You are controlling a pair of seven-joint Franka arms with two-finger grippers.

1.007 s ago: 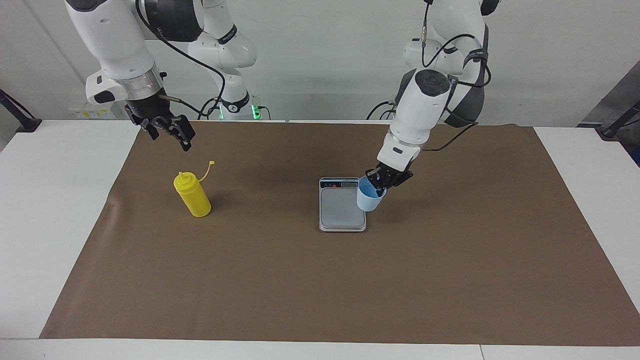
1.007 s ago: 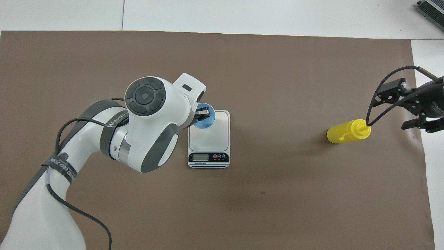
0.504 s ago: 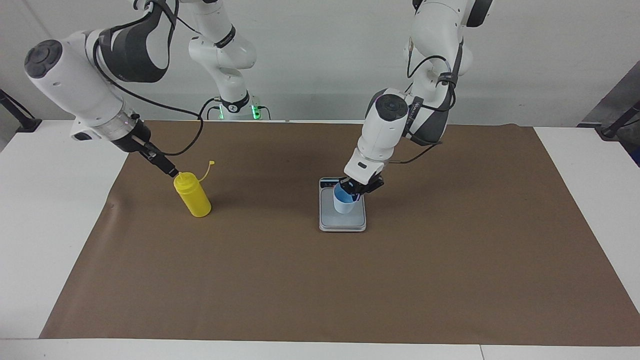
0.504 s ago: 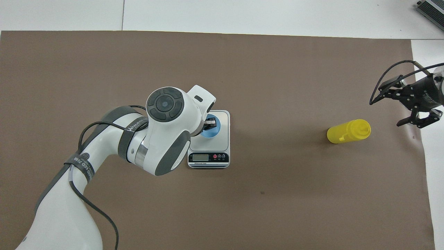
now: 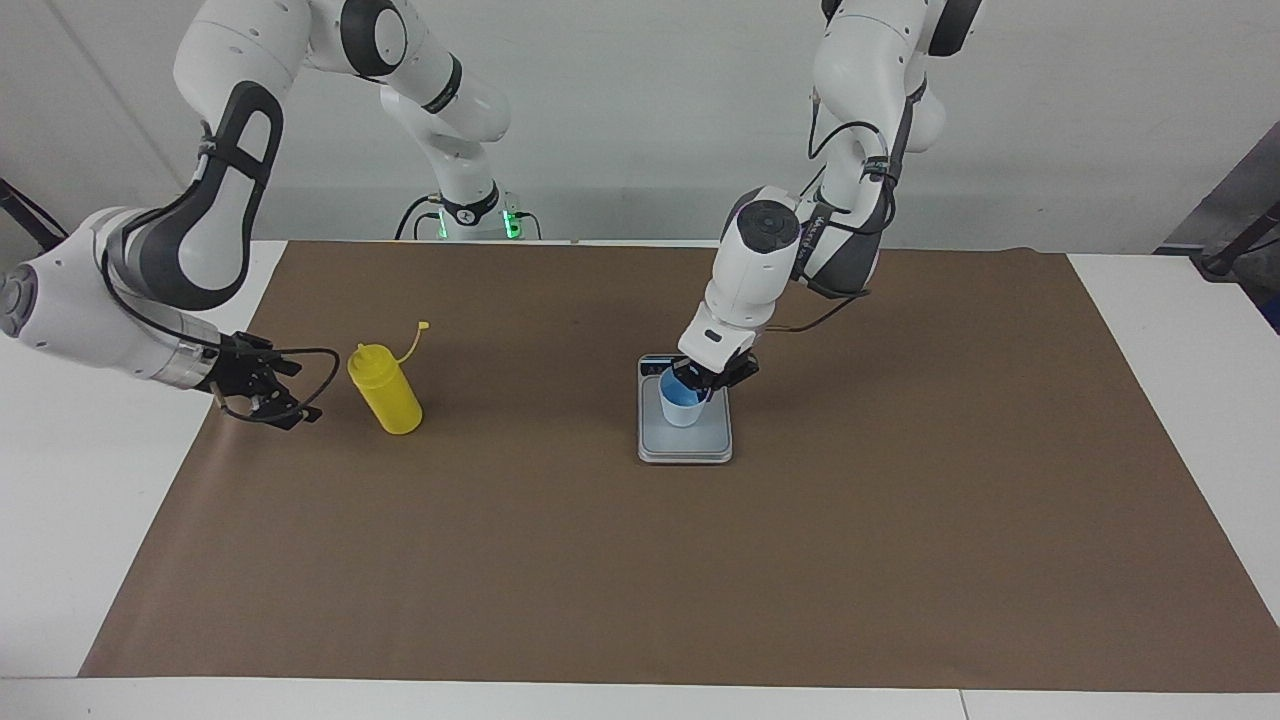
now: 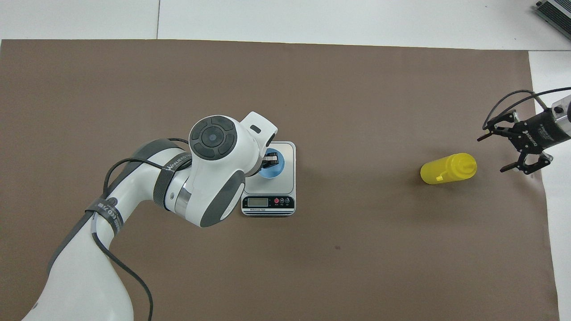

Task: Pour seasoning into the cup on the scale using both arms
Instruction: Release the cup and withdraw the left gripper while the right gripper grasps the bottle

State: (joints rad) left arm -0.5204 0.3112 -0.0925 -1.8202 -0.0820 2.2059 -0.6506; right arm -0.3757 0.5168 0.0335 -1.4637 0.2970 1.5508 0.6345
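The light-blue cup [image 5: 681, 408] stands upright on the plate of the silver-grey scale [image 5: 690, 447]. My left gripper [image 5: 703, 383] is shut on the cup's rim from above. In the overhead view the cup [image 6: 266, 170] sits on the half of the scale [image 6: 280, 186] away from its display, partly hidden under my left gripper [image 6: 270, 158]. The yellow bottle [image 5: 385, 392] stands upright toward the right arm's end, its cap hanging off on the tether. My right gripper [image 5: 293, 393] is open, pointing mostly down beside the bottle, a small gap away. The overhead view shows the bottle [image 6: 447, 168] and my right gripper [image 6: 496, 152] too.
A brown mat [image 5: 700, 580] covers most of the white table [image 5: 90, 480]. My right gripper is over the mat's edge at the right arm's end. A grey object [image 6: 553, 11] lies at a table corner.
My left arm shifted the cup a little and lowered it onto the scale's plate. My right gripper swung from above the bottle down to its side and turned.
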